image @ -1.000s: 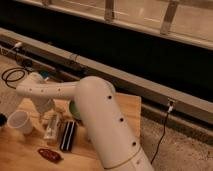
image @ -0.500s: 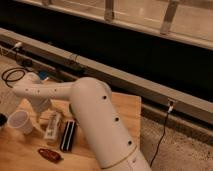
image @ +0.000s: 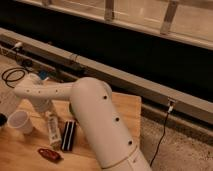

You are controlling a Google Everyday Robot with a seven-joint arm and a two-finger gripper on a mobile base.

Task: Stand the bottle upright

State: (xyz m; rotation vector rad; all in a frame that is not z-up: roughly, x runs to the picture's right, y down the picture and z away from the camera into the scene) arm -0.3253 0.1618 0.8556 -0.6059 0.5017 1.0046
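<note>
The bulky white robot arm [image: 95, 120] fills the middle and runs off the bottom edge. It hides a large part of the light wooden table [image: 127, 107], whose left and near sides are also cut off. Its slim forearm reaches left, then bends down to the gripper [image: 48, 114], which is low over the table at the far end of the bottle. The wrist blocks the view there, so I cannot tell whether the pincer is clenched or released, or whether it grasps anything.

The black rectangular bar with pale stripes [image: 68, 135] lies flat, and the arm passes just to its right. The white round cup [image: 20, 121] stands upright at the left.

The small slim whitish plastic bottle [image: 53, 132] lies on the table between the cup and the bar, just beside the bar and at an angle to it. Its label is pale, with no writing I can read. A small flat red object [image: 49, 154] lies nearer the camera, its markings unclear.
</note>
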